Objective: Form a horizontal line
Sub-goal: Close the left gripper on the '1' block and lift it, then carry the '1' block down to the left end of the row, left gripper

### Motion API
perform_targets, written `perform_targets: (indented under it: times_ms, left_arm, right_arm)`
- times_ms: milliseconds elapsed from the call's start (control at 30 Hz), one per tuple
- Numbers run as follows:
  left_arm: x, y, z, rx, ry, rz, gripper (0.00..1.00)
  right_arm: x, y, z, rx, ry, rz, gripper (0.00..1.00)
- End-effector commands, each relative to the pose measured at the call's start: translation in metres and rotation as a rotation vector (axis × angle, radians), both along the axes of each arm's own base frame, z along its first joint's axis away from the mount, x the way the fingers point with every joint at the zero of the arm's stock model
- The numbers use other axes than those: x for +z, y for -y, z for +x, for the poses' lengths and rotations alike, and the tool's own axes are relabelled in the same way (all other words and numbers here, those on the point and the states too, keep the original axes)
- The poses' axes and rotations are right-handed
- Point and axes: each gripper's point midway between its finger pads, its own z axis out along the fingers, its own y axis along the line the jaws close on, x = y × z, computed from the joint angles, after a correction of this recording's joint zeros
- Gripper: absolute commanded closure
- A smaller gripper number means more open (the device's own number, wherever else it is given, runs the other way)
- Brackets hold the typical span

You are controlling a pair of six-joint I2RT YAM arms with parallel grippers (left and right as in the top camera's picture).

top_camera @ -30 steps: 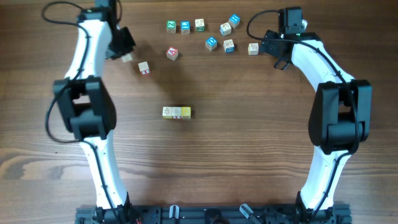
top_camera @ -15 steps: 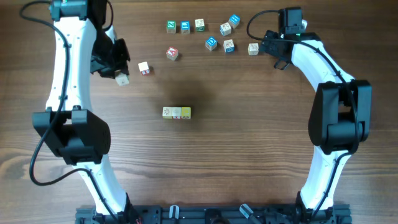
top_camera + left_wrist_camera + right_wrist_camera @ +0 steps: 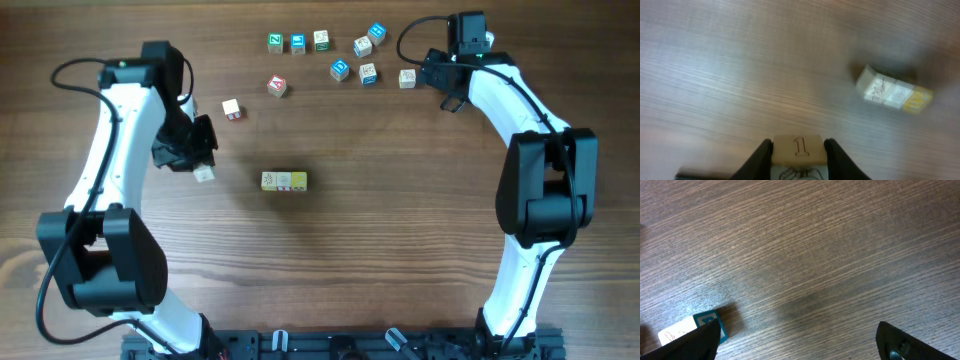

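The left wrist view is blurry, and the bottom of the cube marked 1 is cut off. In the right wrist view, a blue-edged cube is partly hidden behind one finger. Loose cubes sit at 12 o'clock on the table. The right gripper is wide open and holds nothing. The left gripper squeezes the cube marked 1. The row of three cubes lies at 3 o'clock from it, near but not touching.

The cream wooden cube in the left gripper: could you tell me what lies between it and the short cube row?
Only bare wooden table separates the cream cube from the row, per the overhead view.
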Motion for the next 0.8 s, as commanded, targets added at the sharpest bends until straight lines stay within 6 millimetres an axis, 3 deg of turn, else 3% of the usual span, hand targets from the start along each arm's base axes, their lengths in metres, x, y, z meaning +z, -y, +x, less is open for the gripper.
perform_targets:
  times_ms: [0, 133, 400, 467, 533, 633, 767]
  left_arm:
    - [-0.041, -0.001, 0.01, 0.012, 0.065, 0.004, 0.75]
    - [-0.054, -0.001, 0.026, 0.011, 0.139, 0.005, 0.75]
    - [-0.051, -0.002, 0.062, -0.014, 0.292, 0.009, 0.79]
    - [-0.05, -0.002, 0.066, -0.016, 0.306, 0.01, 0.78]
    - [-0.049, -0.003, 0.07, -0.016, 0.324, 0.011, 0.85]
    - [-0.049, -0.002, 0.071, -0.016, 0.328, 0.009, 0.87]
    - [-0.054, 0.002, 0.066, -0.022, 0.311, -0.015, 0.79]
  right_arm:
    - [0.0, 0.002, -0.002, 0.003, -0.002, -0.024, 0.0]
    - [0.0, 0.002, -0.002, 0.004, -0.002, -0.024, 0.0]
    - [0.0, 0.002, -0.002, 0.003, -0.002, -0.023, 0.0]
    - [0.0, 0.002, -0.002, 0.003, -0.002, -0.024, 0.0]
    - [0.0, 0.002, -0.002, 0.003, -0.002, -0.023, 0.0]
    - [0.0, 0.002, -0.002, 0.004, -0.002, -0.024, 0.0]
    - [0.0, 0.002, -0.002, 0.003, -0.002, -0.023, 0.0]
